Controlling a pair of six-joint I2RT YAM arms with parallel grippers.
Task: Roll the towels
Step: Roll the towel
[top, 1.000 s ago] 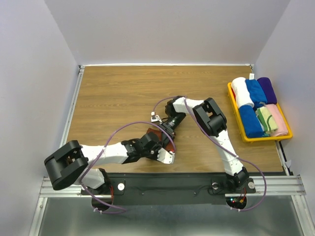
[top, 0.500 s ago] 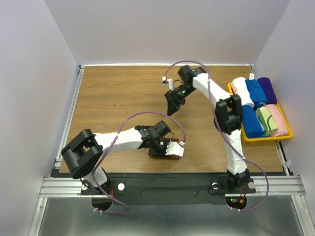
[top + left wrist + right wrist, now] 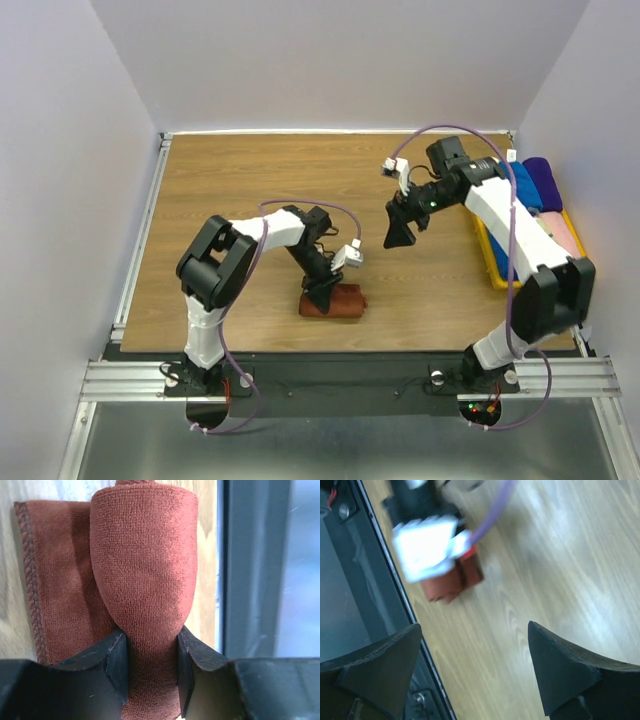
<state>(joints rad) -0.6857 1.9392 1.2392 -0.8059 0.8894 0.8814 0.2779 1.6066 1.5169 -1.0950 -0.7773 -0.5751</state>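
The rust-brown towel (image 3: pixel 338 302) lies as a roll on the wooden table near its front edge. My left gripper (image 3: pixel 322 291) is shut on one end of the roll. In the left wrist view the roll (image 3: pixel 145 565) is pinched between both black fingers, with a flat flap of the same towel lying to its left. My left gripper (image 3: pixel 151 665) sits low on it. My right gripper (image 3: pixel 400 232) is open and empty, held above the table to the right of the towel. It also shows in the right wrist view (image 3: pixel 475 650), with the towel (image 3: pixel 452 582) far below. The cream towel is hidden behind my right arm.
A yellow tray (image 3: pixel 488 262) stands at the right edge, partly covered by my right arm, with rolled blue (image 3: pixel 499 262), purple (image 3: pixel 546 178) and pink (image 3: pixel 572 233) towels in it. The black rail (image 3: pixel 340 372) runs along the table's front edge just beyond the brown towel.
My right gripper has let go of the towel and swung up and to the right, open. My left arm has swung round and now grips the roll from the far side.
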